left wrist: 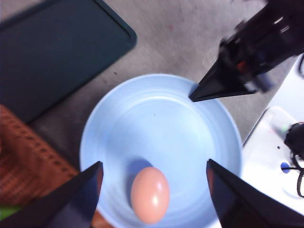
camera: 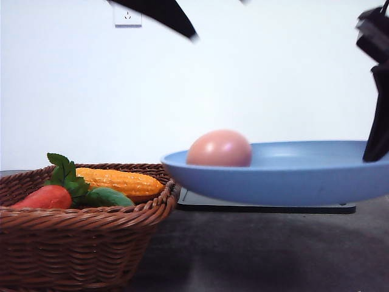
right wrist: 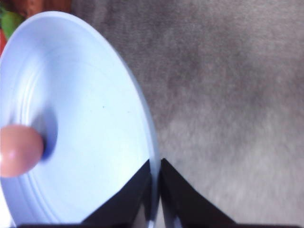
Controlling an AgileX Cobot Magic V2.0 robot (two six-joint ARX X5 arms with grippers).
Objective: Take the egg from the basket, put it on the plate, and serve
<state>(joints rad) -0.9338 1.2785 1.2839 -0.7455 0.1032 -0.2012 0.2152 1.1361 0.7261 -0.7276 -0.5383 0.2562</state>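
Observation:
The pinkish-tan egg [camera: 219, 148] [left wrist: 150, 195] [right wrist: 19, 150] lies inside the light blue plate [camera: 285, 179] [left wrist: 156, 123] [right wrist: 95, 133], near its rim on the basket side. The plate hangs tilted above the table. My right gripper [camera: 377, 143] [left wrist: 194, 97] [right wrist: 156, 176] is shut on the plate's rim at the side opposite the egg. Directly above the plate and the egg, my left gripper [left wrist: 154, 163] is open and holds nothing. The brown wicker basket [camera: 79, 243] [left wrist: 26, 161] stands at the front left, beside the plate.
In the basket lie a yellow corn cob [camera: 118, 180], a red tomato-like vegetable [camera: 44, 197] with green leaves and a green vegetable [camera: 109, 197]. A flat black tray [camera: 267, 208] [left wrist: 52, 52] rests on the grey table under and behind the plate.

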